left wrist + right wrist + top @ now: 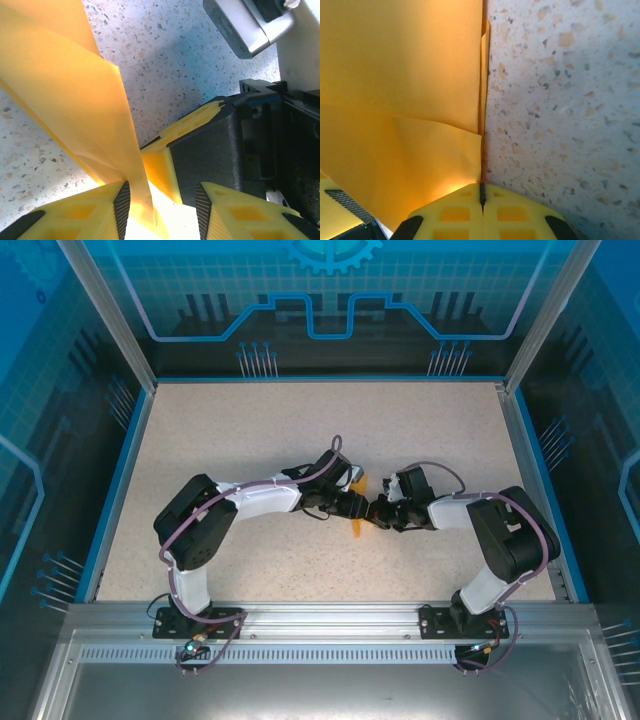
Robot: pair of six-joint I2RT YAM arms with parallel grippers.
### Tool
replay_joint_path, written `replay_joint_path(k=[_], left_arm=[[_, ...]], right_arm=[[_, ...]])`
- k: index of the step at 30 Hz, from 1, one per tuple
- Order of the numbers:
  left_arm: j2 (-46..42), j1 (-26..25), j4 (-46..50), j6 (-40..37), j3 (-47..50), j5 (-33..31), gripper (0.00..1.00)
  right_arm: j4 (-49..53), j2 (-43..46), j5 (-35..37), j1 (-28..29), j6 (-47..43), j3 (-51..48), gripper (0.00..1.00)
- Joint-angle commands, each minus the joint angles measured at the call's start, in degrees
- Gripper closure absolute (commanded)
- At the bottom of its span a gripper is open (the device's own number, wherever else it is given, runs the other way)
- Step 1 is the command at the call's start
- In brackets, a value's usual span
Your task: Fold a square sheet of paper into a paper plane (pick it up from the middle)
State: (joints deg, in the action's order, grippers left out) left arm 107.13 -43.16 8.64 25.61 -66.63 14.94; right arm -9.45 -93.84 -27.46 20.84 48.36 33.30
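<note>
left gripper [162, 202] parted around orange paper [75, 100] | right gripper [481, 200] clenched, apparently on crease | lone pinch: you risk fold springing open

A thin, bright orange square sheet of paper [358, 528], folded into a smaller, creased shape of overlapping layers, sits near the middle of the speckled tabletop [300, 430]. From above, little of it can be seen. It appears to stand roughly on edge rather than lying flat. One folded edge is pinched in the closed right claw [481, 192]. A narrow folded flap runs down between the parted fingers of the left claw [160, 200], touching one pad.
</note>
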Motion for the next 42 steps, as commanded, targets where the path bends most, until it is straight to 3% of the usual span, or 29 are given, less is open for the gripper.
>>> replay_joint_path(k=[1,5,10,17,42], left_arm=[[-0.02,0.36,-0.51,0.74,0.27,1.59,0.59],[1.08,0.34,0.24,0.67,-0.35,1.06,0.65],[2.10,0.36,0.41,0.89,-0.78,0.32,0.80],[3.13,0.92,0.67,1.18,-0.94,-0.08,0.88],[7.39,1.07,2.07,0.37,-3.47,-0.21,0.87]], right_arm=[[1.21,-0.24,-0.57,-0.01,-1.15,-0.80,0.99],[1.14,-0.29,-0.55,-0.01,-1.11,-0.87,0.99],[0.93,-0.46,-0.59,-0.01,-1.08,-1.00,0.99],[0.80,-0.90,-0.70,-0.05,-1.16,-1.07,0.99],[-0.31,-1.98,-1.34,-0.09,-0.91,-0.93,0.99]])
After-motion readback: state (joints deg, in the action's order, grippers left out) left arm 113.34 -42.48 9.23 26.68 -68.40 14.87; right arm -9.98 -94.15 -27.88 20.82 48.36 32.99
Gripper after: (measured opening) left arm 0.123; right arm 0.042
